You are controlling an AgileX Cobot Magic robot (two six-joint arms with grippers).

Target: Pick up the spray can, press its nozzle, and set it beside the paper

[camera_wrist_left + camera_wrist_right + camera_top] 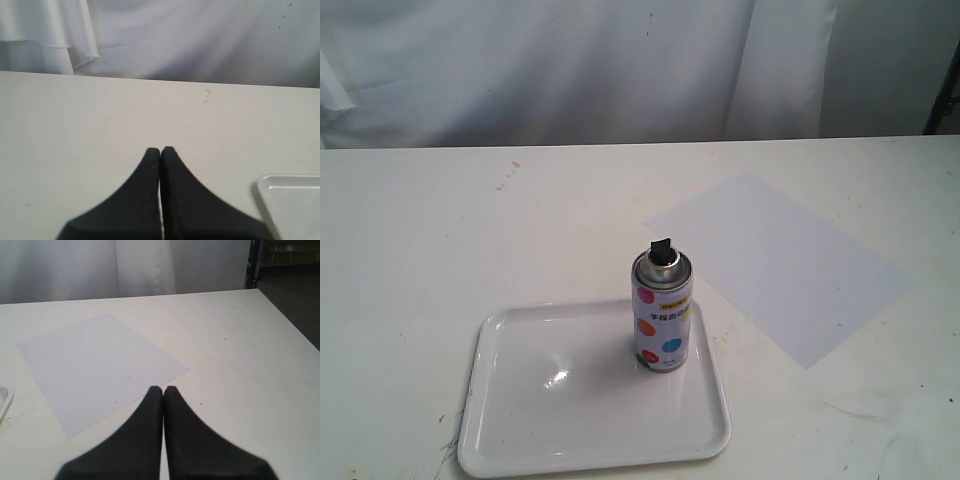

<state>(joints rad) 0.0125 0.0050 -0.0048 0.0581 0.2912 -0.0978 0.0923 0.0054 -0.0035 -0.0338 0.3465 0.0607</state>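
The spray can (pixel 662 315), white with coloured dots and a yellow strip, stands upright at the far right corner of the glossy white tray (pixel 520 420). Its black nozzle (pixel 662 249) sits on the silver top. The pale bluish paper (pixel 785 262) lies flat on the table to the right of the can, and also shows in the right wrist view as the paper (pixel 95 365). My left gripper (pixel 160 150) is shut with nothing in it, over bare table. My right gripper (pixel 163 389) is shut and empty, near the paper's edge. Neither gripper appears in the exterior view.
A corner of the tray (pixel 290 200) shows in the left wrist view. White cloth (pixel 620 60) hangs behind the table. The table's right edge (pixel 290 322) drops to a dark floor. Small reddish marks (pixel 508 172) dot the tabletop.
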